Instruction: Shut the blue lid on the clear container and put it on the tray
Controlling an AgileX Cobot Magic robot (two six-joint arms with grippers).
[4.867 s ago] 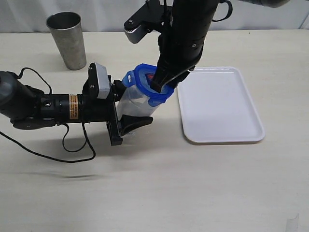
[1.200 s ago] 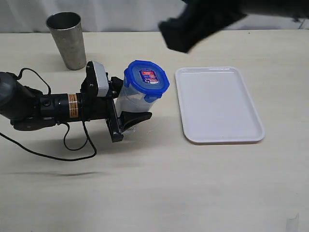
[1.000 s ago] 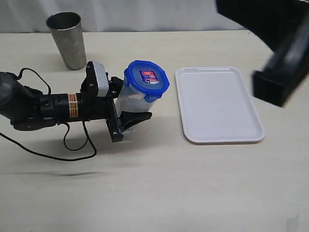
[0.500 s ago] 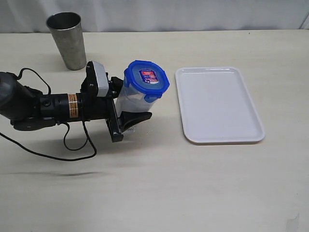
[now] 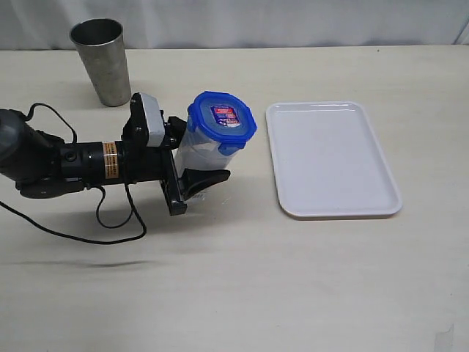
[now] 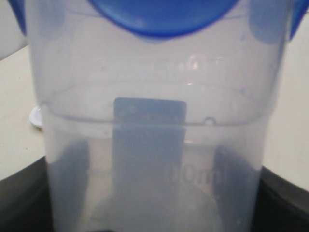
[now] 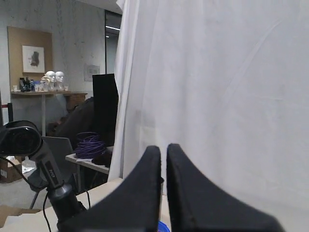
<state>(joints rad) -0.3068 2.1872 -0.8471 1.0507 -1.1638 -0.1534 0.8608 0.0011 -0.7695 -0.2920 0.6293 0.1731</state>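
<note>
Beside the tray [image 5: 333, 158], the left hand [image 5: 193, 154] clasps the clear container [image 6: 154, 145]; the right hand [image 7: 163, 153] is closed, empty.

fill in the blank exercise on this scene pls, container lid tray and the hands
1. The left hand grips the clear container, and the blue lid sits on its ____.
2. In the exterior view, the container is to the ____ of the white tray.
3. The right hand, its jaws together, holds ____.
4. The metal cup stands with its open end facing ____.

Missing words: top; left; nothing; up
</note>
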